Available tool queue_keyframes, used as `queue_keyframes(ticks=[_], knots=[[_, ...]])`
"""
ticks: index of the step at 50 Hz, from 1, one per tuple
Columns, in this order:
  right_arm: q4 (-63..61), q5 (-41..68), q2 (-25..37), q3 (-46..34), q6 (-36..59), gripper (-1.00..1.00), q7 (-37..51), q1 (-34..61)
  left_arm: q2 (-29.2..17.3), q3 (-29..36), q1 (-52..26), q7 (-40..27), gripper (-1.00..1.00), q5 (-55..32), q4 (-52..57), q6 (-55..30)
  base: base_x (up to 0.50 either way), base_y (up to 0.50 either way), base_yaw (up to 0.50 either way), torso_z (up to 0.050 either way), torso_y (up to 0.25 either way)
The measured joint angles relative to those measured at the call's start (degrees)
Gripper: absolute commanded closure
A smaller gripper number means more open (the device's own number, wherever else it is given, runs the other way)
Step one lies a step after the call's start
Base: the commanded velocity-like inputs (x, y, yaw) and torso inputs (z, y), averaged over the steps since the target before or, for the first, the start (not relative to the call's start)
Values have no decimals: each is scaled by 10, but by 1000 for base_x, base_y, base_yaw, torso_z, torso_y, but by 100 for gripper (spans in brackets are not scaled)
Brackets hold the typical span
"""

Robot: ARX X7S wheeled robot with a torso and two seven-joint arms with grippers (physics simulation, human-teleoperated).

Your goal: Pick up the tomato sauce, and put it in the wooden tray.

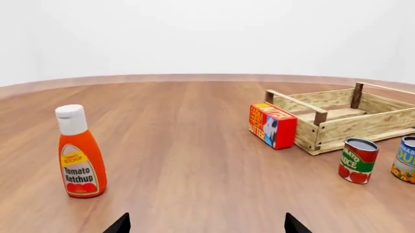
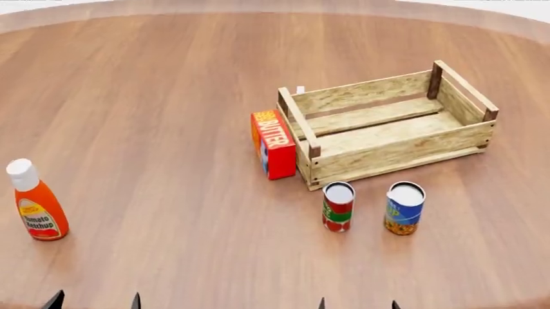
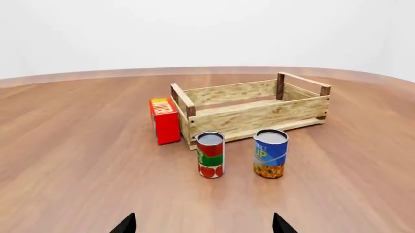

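- We have not yet reached for the tomato sauce can; it stands upright on the round wooden table, just in front of the wooden tray and beside the blue-and-orange can, not touching it.
- Our right gripper faces it most directly, fingertips spread wide with nothing between them; our left gripper is likewise spread and idle.
- We judge the right arm best: approach straight, close around the red label at mid-height, and keep the outer finger in the gap beside the neighbouring can.
- We then lift above the tray's front slat before lowering inside.
- We count two cans, one butter box against the tray's end, one ketchup bottle well apart, one tray.
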Motion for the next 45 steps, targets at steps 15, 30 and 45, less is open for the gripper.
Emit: queue_keyframes(ticks=[15,30,45], knots=[[-4,10,10,-11,-1,-100,8,1,-9,11,-2,-10,-100,-9,0,4,498,0,0,0,0],[-4,17,18,-20,-7,-100,16,0,-16,20,-3,-20,-100,-16,-5,12,500,0,0,0,0],[-3,23,25,-28,-10,-100,23,0,-22,28,-5,-28,-100,-22,-8,17,500,0,0,0,0]])
